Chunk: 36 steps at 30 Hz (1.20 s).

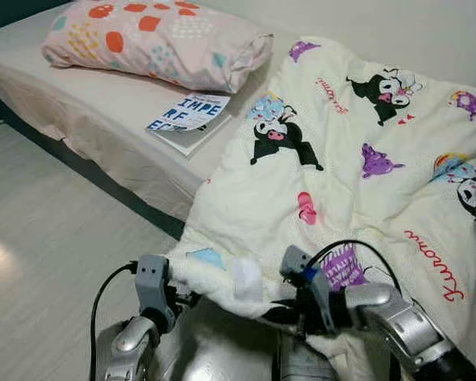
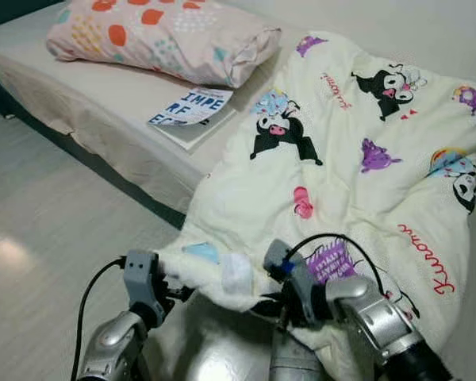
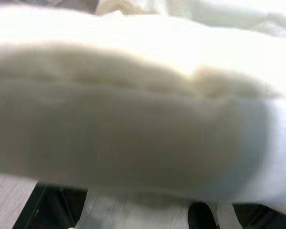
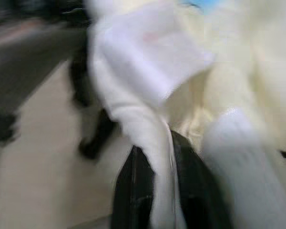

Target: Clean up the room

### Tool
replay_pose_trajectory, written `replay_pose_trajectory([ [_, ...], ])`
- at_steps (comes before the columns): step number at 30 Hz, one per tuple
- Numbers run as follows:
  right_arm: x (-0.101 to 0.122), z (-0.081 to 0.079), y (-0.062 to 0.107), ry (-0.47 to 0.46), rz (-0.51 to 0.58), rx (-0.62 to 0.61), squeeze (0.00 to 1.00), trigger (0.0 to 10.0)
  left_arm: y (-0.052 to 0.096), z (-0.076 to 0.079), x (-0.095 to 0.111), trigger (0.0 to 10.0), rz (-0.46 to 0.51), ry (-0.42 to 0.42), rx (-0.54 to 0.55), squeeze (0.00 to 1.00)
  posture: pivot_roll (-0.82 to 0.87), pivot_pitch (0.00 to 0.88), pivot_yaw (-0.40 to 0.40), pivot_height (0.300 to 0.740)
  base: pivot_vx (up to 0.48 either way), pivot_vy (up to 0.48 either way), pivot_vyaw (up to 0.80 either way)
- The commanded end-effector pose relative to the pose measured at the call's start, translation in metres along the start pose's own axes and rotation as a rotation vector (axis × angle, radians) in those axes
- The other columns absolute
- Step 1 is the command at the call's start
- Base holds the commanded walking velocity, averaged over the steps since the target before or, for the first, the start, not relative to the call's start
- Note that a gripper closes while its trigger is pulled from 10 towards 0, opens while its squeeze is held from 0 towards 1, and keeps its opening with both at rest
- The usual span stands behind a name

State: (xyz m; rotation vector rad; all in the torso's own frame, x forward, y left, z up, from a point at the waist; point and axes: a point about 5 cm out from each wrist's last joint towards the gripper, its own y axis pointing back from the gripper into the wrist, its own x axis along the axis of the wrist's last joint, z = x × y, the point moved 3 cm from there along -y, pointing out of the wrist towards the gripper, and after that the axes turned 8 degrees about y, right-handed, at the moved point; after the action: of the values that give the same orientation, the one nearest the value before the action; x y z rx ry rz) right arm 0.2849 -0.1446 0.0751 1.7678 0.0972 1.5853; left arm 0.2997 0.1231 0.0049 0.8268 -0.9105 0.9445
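Note:
A cream blanket (image 1: 357,182) printed with cartoon characters lies spread over the right half of a low bed (image 1: 103,111), its near edge hanging toward me. My right gripper (image 4: 163,191) is shut on a fold of that near edge, which rises white between its two black fingers (image 4: 133,191). In the left eye view it sits under the hem at the right gripper (image 1: 276,313). My left gripper (image 1: 184,300) is pressed against the same hem a little further left. The blanket (image 3: 133,119) lies blurred right in front of its camera.
A pink pillow (image 1: 155,40) with coloured spots lies at the head of the bed. A white book (image 1: 192,115) with blue lettering rests on the bare mattress beside the blanket. Pale wooden floor (image 1: 55,254) runs along the bed's left side.

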Motion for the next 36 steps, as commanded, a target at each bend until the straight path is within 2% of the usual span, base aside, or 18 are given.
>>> replay_pose_trajectory([
  [1, -0.003, 0.01, 0.006, -0.016, -0.017, -0.076, 1.0, 10.0, 0.002, 0.002, -0.009, 10.0, -0.021, 0.015, 0.001, 0.0, -0.16, 0.243, -0.027, 0.429, 0.0, 0.0, 0.0],
  [6, 0.001, 0.012, 0.008, -0.049, 0.022, -0.101, 1.0, 10.0, 0.002, 0.003, -0.009, 10.0, -0.023, 0.015, -0.001, 0.0, -0.16, 0.242, -0.026, 0.429, 0.0, 0.0, 0.0],
  [9, 0.009, -0.004, 0.014, -0.092, 0.094, -0.004, 1.0, 10.0, 0.001, 0.004, -0.009, 10.0, -0.023, 0.014, -0.002, 0.0, -0.16, 0.238, -0.026, 0.429, 0.0, 0.0, 0.0],
  [10, 0.009, -0.004, 0.014, -0.092, 0.094, -0.004, 1.0, 10.0, 0.001, 0.004, -0.009, 10.0, -0.023, 0.014, -0.002, 0.0, -0.16, 0.238, -0.026, 0.429, 0.0, 0.0, 0.0],
  [12, 0.019, -0.025, 0.02, -0.128, 0.179, 0.13, 1.0, 10.0, 0.0, -0.001, -0.008, 10.0, -0.023, 0.008, 0.02, 0.0, -0.17, 0.233, -0.025, 0.429, 0.0, 0.0, 0.0],
  [13, 0.019, -0.025, 0.02, -0.128, 0.179, 0.13, 1.0, 10.0, 0.0, -0.001, -0.008, 10.0, -0.023, 0.008, 0.02, 0.0, -0.17, 0.233, -0.025, 0.429, 0.0, 0.0, 0.0],
  [14, 0.024, -0.039, 0.025, -0.156, 0.235, 0.215, 1.0, 10.0, 0.002, -0.01, -0.007, 10.0, -0.033, -0.001, 0.062, 0.0, -0.18, 0.221, -0.024, 0.429, 0.0, 0.0, 0.0],
  [16, 0.025, -0.043, 0.027, -0.168, 0.252, 0.232, 1.0, 10.0, 0.003, -0.015, -0.007, 10.0, -0.038, -0.004, 0.083, 0.0, -0.18, 0.221, -0.024, 0.429, 0.0, 0.0, 0.0],
  [17, 0.025, -0.043, 0.026, -0.206, 0.282, 0.214, 1.0, 10.0, 0.006, -0.027, -0.009, 10.0, -0.061, -0.016, 0.134, 0.0, -0.18, 0.212, -0.024, 0.429, 0.0, 0.0, 0.0],
  [22, 0.019, -0.027, 0.019, -0.288, 0.322, 0.094, 1.0, 10.0, 0.016, -0.044, -0.018, 10.0, -0.116, -0.013, 0.217, 0.0, -0.17, 0.192, -0.024, 0.429, 0.0, 0.0, 0.0],
  [26, -0.017, -0.002, 0.002, -0.433, 0.264, -0.167, 1.0, 10.0, 0.046, -0.069, -0.047, 10.0, -0.258, -0.016, 0.356, 0.0, -0.17, 0.152, -0.021, 0.429, 0.0, 0.0, 0.0],
  [27, -0.031, 0.001, -0.002, -0.472, 0.217, -0.23, 0.68, 10.0, 0.054, -0.074, -0.055, 10.0, -0.294, -0.016, 0.389, 0.0, -0.17, 0.14, -0.021, 0.429, 0.0, 0.0, 0.0],
  [29, -0.031, 0.001, -0.002, -0.472, 0.217, -0.23, 0.68, 10.0, 0.054, -0.074, -0.055, 10.0, -0.294, -0.016, 0.389, 0.0, -0.17, 0.14, -0.021, 0.429, 0.0, 0.0, 0.0],
  [30, -0.045, 0.004, -0.006, -0.515, 0.175, -0.296, 0.68, 10.0, 0.062, -0.079, -0.062, 10.0, -0.326, -0.008, 0.424, 0.0, -0.17, 0.134, -0.021, 0.429, 0.0, 0.0, 0.0],
  [31, -0.063, 0.007, -0.009, -0.578, 0.135, -0.373, 0.0, 10.0, 0.073, -0.084, -0.07, 10.0, -0.369, -0.01, 0.464, 0.0, -0.17, 0.114, -0.016, 0.429, 0.0, 0.0, 0.0],
  [32, -0.063, 0.007, -0.009, -0.578, 0.135, -0.373, 0.0, 10.0, 0.073, -0.084, -0.07, 10.0, -0.369, -0.01, 0.464, 0.0, -0.17, 0.114, -0.016, 0.429, 0.0, 0.0, 0.0],
  [35, -0.121, 0.0, -0.009, -0.806, 0.066, -0.557, 0.0, 10.0, 0.116, -0.103, -0.096, 10.0, -0.497, 0.012, 0.608, 0.0, -0.17, 0.074, 0.002, 0.439, 0.0, 0.0, 0.0],
  [36, -0.121, 0.0, -0.009, -0.806, 0.066, -0.557, 0.0, 10.0, 0.116, -0.103, -0.096, 10.0, -0.497, 0.012, 0.608, 0.0, -0.17, 0.074, 0.002, 0.439, 0.0, 0.0, 0.0],
])
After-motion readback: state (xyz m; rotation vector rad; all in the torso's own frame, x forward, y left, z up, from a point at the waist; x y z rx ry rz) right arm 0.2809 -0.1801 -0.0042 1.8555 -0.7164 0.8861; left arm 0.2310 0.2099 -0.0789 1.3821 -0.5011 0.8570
